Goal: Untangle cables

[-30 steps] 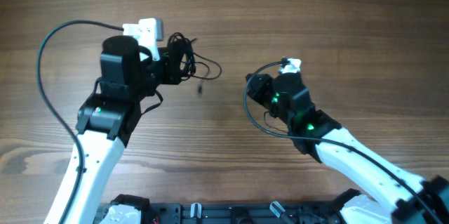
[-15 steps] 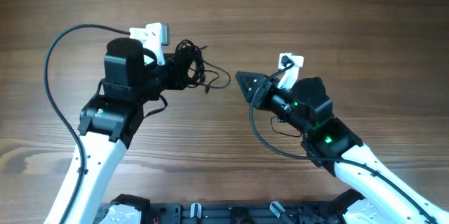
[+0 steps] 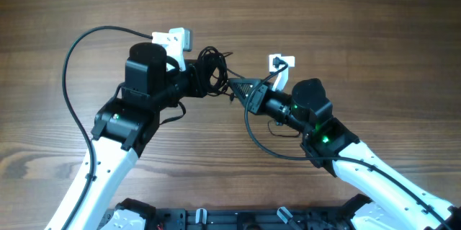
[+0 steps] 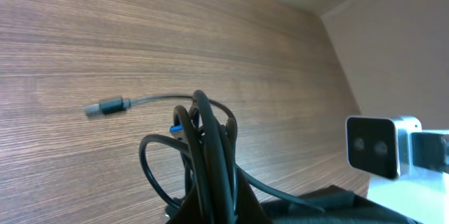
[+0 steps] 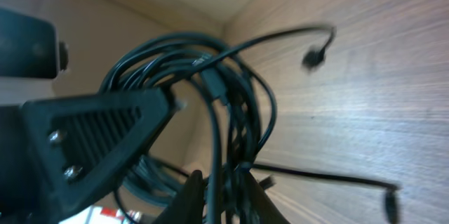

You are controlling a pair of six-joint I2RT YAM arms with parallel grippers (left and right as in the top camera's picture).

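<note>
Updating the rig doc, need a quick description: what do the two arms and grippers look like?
Left arm and right arm match: white lower links, black joint housings, a green light showing on the right one only, a white wrist camera block, a thick black wire looping alongside. Right gripper has a black, ribbed, wedge-shaped finger with two screws.

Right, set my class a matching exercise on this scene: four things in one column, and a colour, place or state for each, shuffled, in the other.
Column one:
1 left gripper
2 right gripper
3 cables
4 table

Column two:
A brown wood grain
B black, tangled in a bunch
C shut on the cables, which rise from between its fingers
D fingertips either side of a few strands

Pairs: 1-C, 2-D, 3-B, 4-A
</note>
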